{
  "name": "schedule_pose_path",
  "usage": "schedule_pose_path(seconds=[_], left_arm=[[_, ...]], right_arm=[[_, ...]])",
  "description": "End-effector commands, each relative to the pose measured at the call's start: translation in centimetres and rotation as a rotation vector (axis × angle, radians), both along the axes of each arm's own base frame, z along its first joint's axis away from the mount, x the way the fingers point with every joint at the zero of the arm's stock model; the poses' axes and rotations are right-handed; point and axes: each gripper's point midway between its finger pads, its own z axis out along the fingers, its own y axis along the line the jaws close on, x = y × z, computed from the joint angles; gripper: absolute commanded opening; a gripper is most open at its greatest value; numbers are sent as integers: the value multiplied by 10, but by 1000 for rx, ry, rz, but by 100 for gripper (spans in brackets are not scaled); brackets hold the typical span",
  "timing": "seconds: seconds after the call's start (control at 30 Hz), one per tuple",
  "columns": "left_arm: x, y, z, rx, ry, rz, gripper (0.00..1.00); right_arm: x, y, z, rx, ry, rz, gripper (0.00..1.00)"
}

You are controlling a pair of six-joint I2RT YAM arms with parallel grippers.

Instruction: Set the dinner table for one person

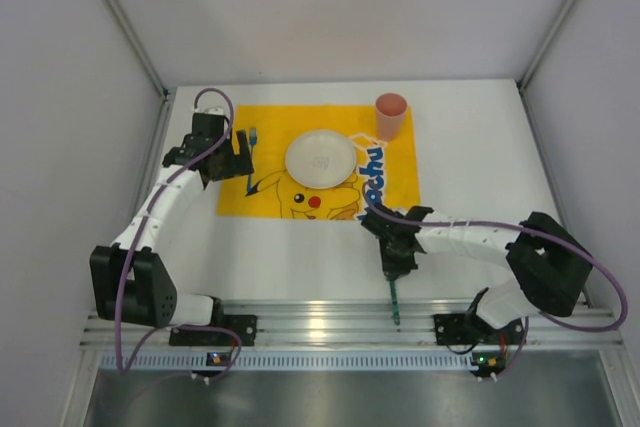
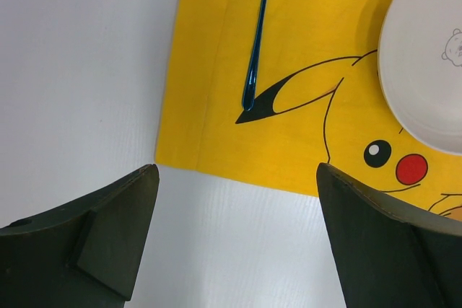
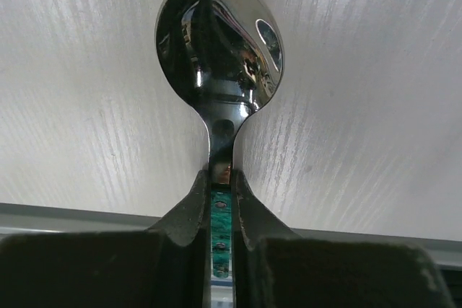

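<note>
The white dinner table (image 1: 480, 167) carries a yellow cartoon placemat (image 1: 270, 202) with a white plate (image 1: 320, 157) on it and a pink cup (image 1: 390, 115) at its far right corner. A blue-handled utensil (image 2: 256, 41) lies along the placemat's left side. My left gripper (image 2: 237, 178) is open and empty, hovering over the table just off the placemat's near left corner; it also shows in the top view (image 1: 240, 152). My right gripper (image 3: 220, 185) is shut on a green-handled spoon (image 3: 216, 41), held over the bare table near the front rail in the top view (image 1: 393, 265).
The slotted aluminium rail (image 1: 320, 322) runs along the near edge, just under the spoon's handle end (image 1: 397, 309). White walls enclose the table on the left, right and back. Bare tabletop lies to the right of the placemat.
</note>
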Motion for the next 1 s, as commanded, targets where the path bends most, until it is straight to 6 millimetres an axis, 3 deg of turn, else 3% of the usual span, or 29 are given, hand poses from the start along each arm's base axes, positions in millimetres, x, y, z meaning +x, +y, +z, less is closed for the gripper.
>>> schedule_pose_path(seconds=[0.0, 0.07, 0.17, 0.2, 0.27, 0.3, 0.4, 0.43, 0.5, 0.57, 0.6, 0.7, 0.8, 0.9, 0.97], left_arm=[[-1, 0, 11, 6, -24, -16, 96], [1, -1, 15, 0, -32, -23, 96], [1, -2, 21, -4, -44, -25, 96], [1, -2, 21, -6, -46, -24, 96], [0, -3, 18, -12, -41, -22, 96], [-1, -4, 18, -18, -41, -23, 96], [-4, -6, 15, -35, -44, -21, 96], [-5, -7, 14, -37, -46, -23, 96], [-8, -7, 13, -46, -49, -21, 96], [-11, -7, 12, -50, -47, -20, 96], [-12, -7, 12, -51, -47, -19, 96], [-17, -6, 11, -56, -49, -13, 96], [-22, -6, 10, -58, -52, -11, 96], [-28, -5, 8, -58, -49, -11, 96], [-32, -4, 5, -55, -37, -9, 96]], right_arm=[[-8, 7, -9, -12, 17, 18, 0], [6, 8, 6, -29, -47, 26, 0], [43, 6, 69, -81, -220, 19, 0], [59, 14, 115, -44, -307, 12, 0], [85, 12, 166, -41, -469, -16, 0], [100, 19, 215, 31, -581, -33, 0], [128, 5, 293, 59, -822, -98, 0], [140, 6, 311, 81, -897, -126, 0], [162, -1, 310, 49, -908, -133, 0], [175, 7, 285, 74, -794, -98, 0], [192, 3, 264, 38, -731, -115, 0], [206, 14, 220, 13, -601, -67, 0], [222, 23, 194, 11, -543, -38, 0], [240, 27, 177, 18, -504, -36, 0], [253, 25, 177, 32, -501, -53, 0]])
